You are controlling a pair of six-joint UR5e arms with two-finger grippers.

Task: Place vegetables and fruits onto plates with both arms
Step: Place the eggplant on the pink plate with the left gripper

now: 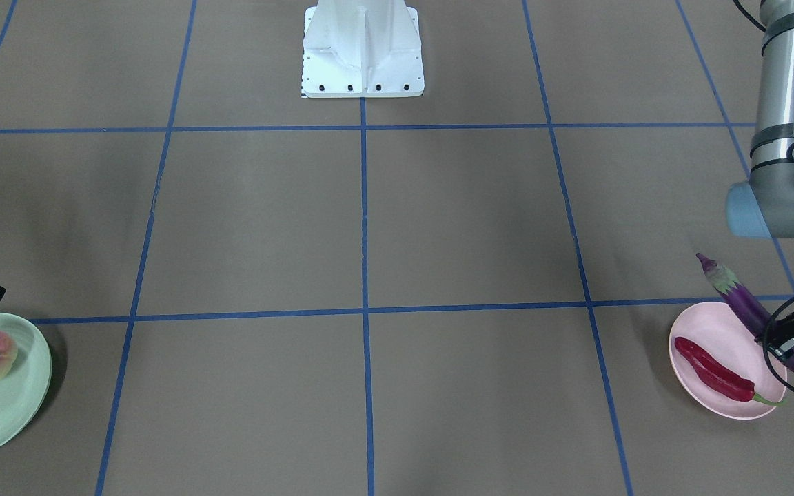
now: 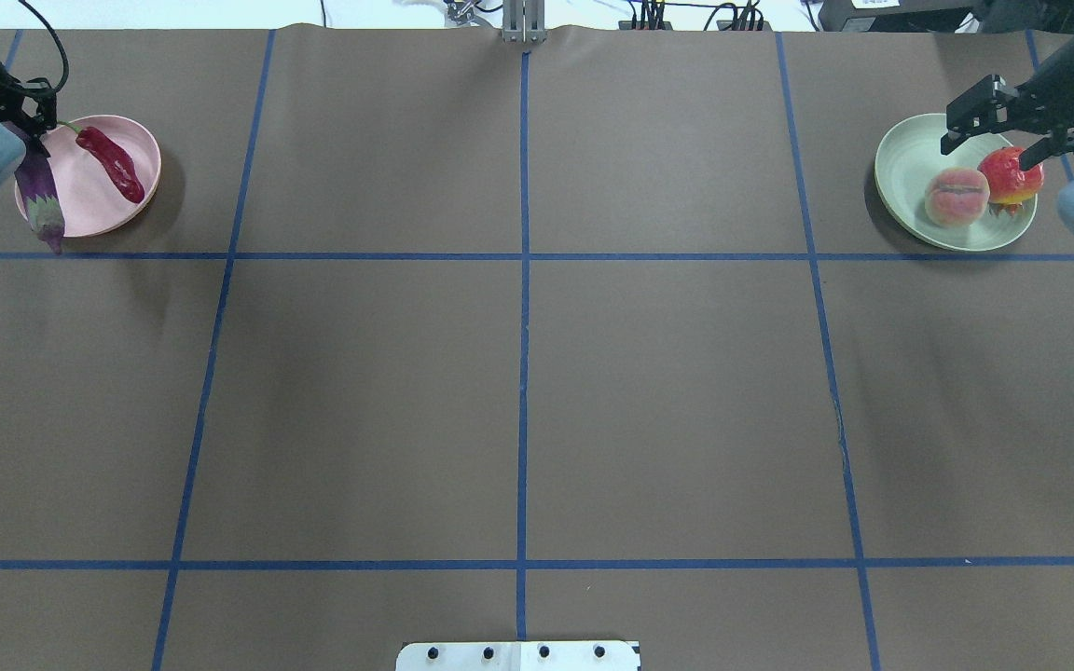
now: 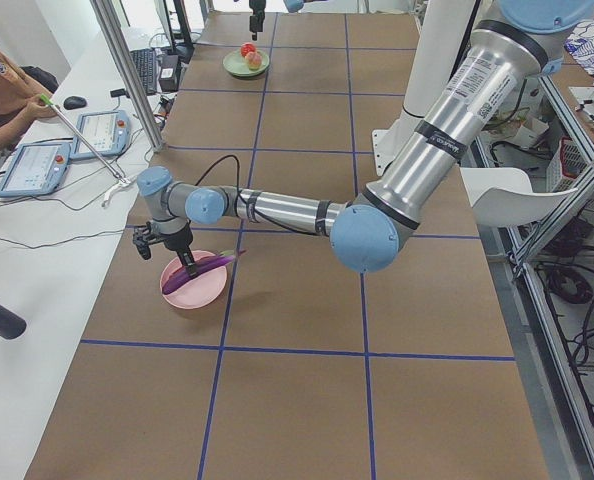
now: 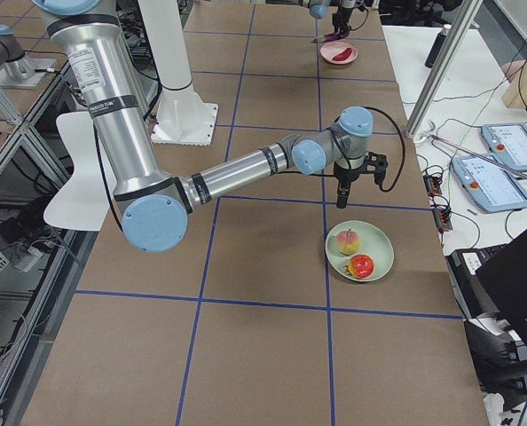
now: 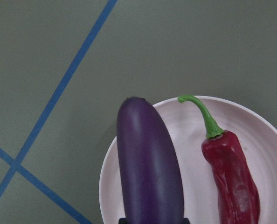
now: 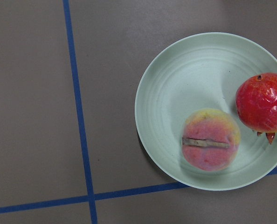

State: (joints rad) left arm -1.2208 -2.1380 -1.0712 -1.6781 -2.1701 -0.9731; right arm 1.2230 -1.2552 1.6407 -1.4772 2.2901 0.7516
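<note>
My left jaws seem clamped on the eggplant [image 1: 741,303], tips hidden, over the pink plate [image 1: 717,327]; right jaws gape above the mint plate [image 2: 910,154].

Eggplant [image 2: 41,196] held above left plate, chili [image 2: 111,164] on it; peach [image 2: 956,197], pomegranate [image 2: 1011,177] on right plate [image 2: 910,158].

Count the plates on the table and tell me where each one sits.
2. The pink plate is far left in the overhead view, with the chili on it and the eggplant held above it. The green plate is far right, with the peach and red fruit. No others visible.
</note>
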